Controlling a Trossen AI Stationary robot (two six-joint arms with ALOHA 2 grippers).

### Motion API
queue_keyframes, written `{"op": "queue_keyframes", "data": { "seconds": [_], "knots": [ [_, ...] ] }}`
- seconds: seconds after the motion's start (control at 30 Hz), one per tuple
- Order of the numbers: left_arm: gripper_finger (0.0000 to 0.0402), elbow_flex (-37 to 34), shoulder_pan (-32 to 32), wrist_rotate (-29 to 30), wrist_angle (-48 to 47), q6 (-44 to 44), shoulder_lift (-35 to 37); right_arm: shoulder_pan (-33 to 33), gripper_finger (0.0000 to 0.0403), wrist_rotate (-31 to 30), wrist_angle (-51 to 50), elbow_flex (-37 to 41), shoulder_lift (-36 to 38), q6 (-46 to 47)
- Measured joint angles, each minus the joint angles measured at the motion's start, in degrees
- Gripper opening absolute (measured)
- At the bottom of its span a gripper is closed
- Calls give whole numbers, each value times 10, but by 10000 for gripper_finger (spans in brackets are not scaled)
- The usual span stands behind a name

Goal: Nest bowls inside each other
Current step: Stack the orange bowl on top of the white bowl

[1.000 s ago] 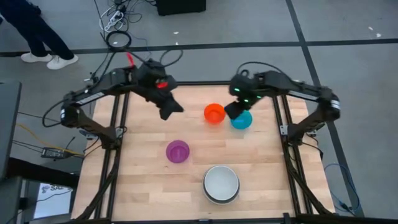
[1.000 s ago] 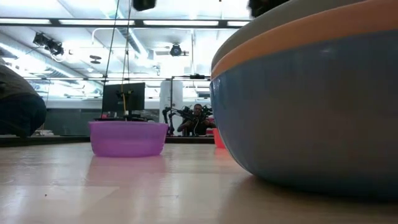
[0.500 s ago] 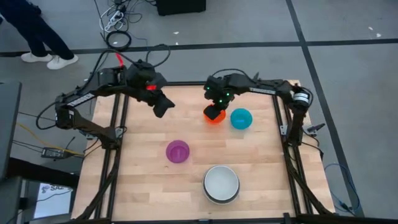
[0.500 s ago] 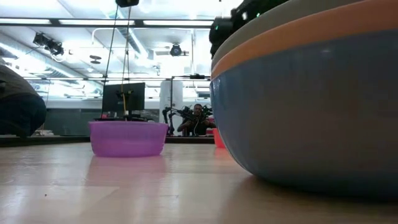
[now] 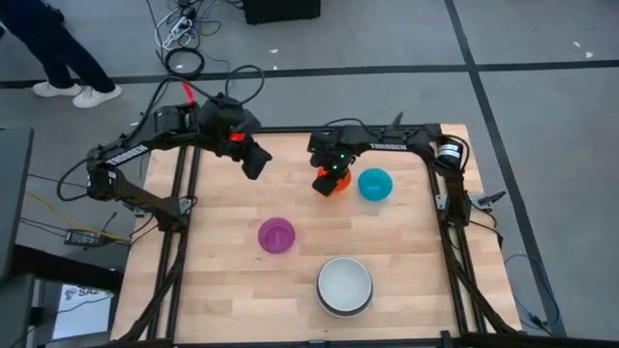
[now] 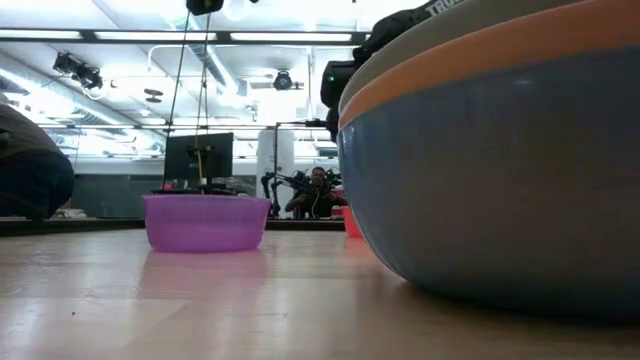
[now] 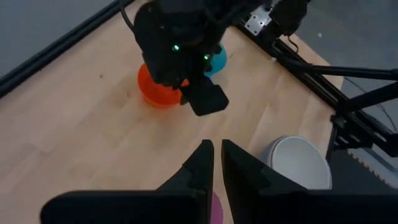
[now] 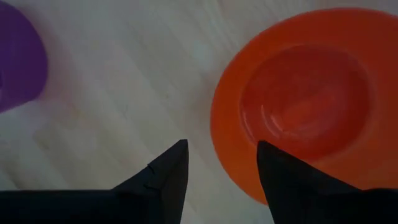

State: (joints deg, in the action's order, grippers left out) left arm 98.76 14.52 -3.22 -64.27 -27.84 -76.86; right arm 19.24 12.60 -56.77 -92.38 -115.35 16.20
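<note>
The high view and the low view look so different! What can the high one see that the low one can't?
Only the high view shows the teal bowl and the whole of both grippers.

Only the low view shows the orange band below the white bowl's rim, plus the room behind.

Both show the purple bowl.

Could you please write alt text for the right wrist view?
The right gripper hangs with open jaws over the near rim of the red-orange bowl on the wooden table; the purple bowl shows at one edge.
</note>
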Motion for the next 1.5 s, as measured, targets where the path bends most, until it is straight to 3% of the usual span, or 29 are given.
{"op": "queue_keyframes", "data": {
  "seconds": [0.3,0.5,0.7,0.8,0.93,1.0,1.23,1.3,1.5],
  "knots": [
    [41,0,0,19,0,5,0,-16,176,-34,31,0,-1,-15],
    [41,0,0,19,0,6,0,-23,176,-31,25,0,-40,-13],
    [41,0,0,21,0,4,0,-30,170,-69,25,-1,-64,-15],
    [41,0,0,21,1,5,0,-30,138,-62,20,0,-72,-18],
    [41,0,0,27,-3,8,0,-29,36,-27,3,0,-71,-46],
    [41,0,0,39,-12,20,0,-30,14,-19,-9,0,-55,-65],
    [41,0,1,53,-60,59,0,-68,2,17,-40,0,93,-78],
    [41,0,1,53,-71,77,0,-88,1,43,-42,0,141,-58],
    [41,-10,1,64,-87,107,0,-201,0,40,-44,0,248,38]
  ]
}}
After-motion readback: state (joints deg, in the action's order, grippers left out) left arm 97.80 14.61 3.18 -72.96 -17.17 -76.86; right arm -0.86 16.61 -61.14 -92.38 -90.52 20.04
